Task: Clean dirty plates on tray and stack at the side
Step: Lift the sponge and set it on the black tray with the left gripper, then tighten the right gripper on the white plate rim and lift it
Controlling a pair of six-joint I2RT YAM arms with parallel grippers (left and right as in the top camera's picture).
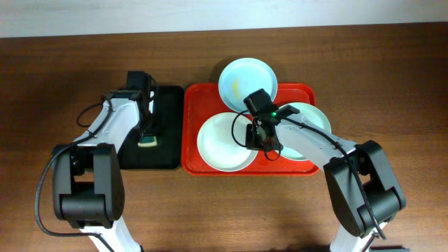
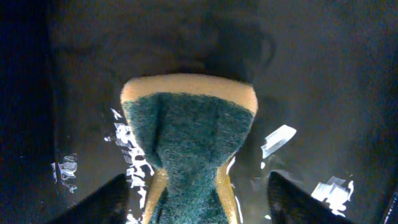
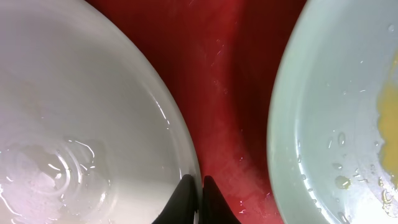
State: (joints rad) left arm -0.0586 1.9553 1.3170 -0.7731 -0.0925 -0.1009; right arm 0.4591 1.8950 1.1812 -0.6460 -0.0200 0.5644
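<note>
The red tray holds three plates: a pale blue plate with a yellow smear at the back, a white plate at the front left, and a pale green plate at the right. My right gripper is shut on the white plate's right rim. In the right wrist view its fingers pinch the rim of the wet white plate. The pale blue plate lies to the right in that view with a yellow smear. My left gripper is open, its fingers on either side of the sponge.
A smaller black tray lies left of the red tray. On it is a yellow sponge with a green scouring face, with water drops around it. Brown tabletop surrounds both trays.
</note>
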